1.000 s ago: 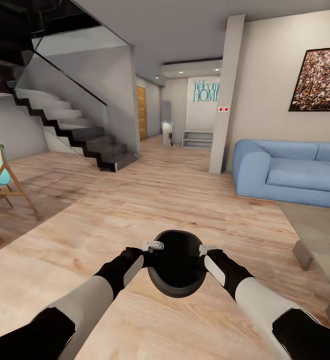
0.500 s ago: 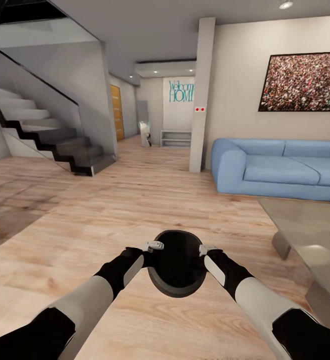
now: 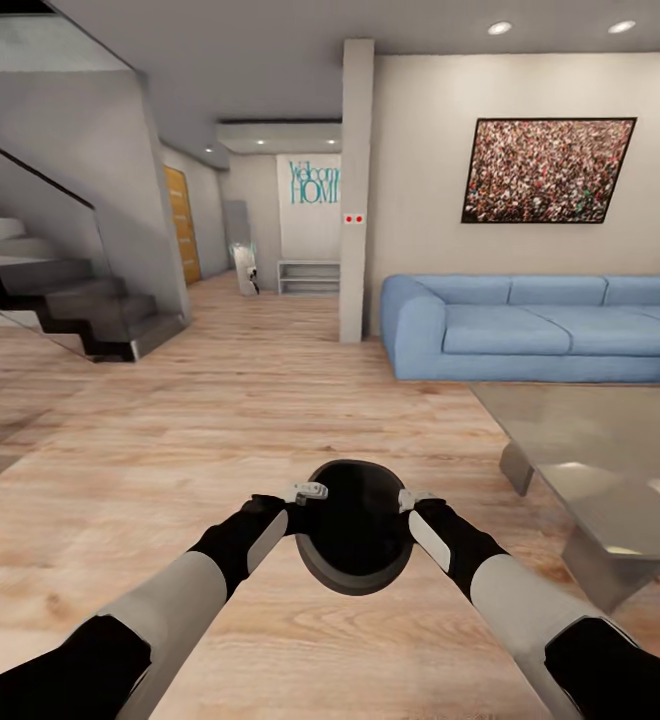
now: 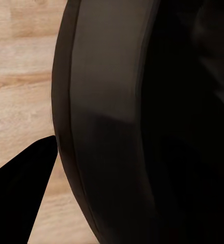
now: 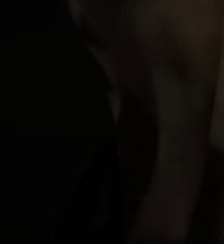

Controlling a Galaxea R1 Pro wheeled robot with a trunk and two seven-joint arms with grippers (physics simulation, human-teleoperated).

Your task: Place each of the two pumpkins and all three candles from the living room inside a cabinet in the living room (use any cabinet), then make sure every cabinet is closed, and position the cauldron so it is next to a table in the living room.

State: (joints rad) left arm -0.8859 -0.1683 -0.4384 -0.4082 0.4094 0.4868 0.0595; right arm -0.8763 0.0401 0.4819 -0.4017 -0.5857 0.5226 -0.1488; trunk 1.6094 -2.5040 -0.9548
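I've got the cauldron [image 3: 354,527] carried btwn both arms, up off the floor [image 3: 220,420]. Left gripper [image 3: 307,491] sits on the rim's left side, right gripper [image 3: 414,499] on the rim's right side; each looks clamped on the rim, tho fingers are mostly hidden by the pot, so that's my read, not a clean view. Left wrist cam is pressed up against the cauldron's bulging black wall [image 4: 122,132] w/ floor planks beside it; right wrist cam is nearly all dark, can't tell much there.

Progress, as I judge it: cauldron leg is mid-way. The table [image 3: 595,450] is ahead and to the right of the right gripper, near but apart from the pot, so "next to a table" isn't met yet. Blue sofa [image 3: 540,330] is farther off beyond the table.

What's left: roll closer, set the pot down on the floor just beside the table edge, let go w/ both. Pumpkins, candles, cabinet: can't say whether those steps are done.
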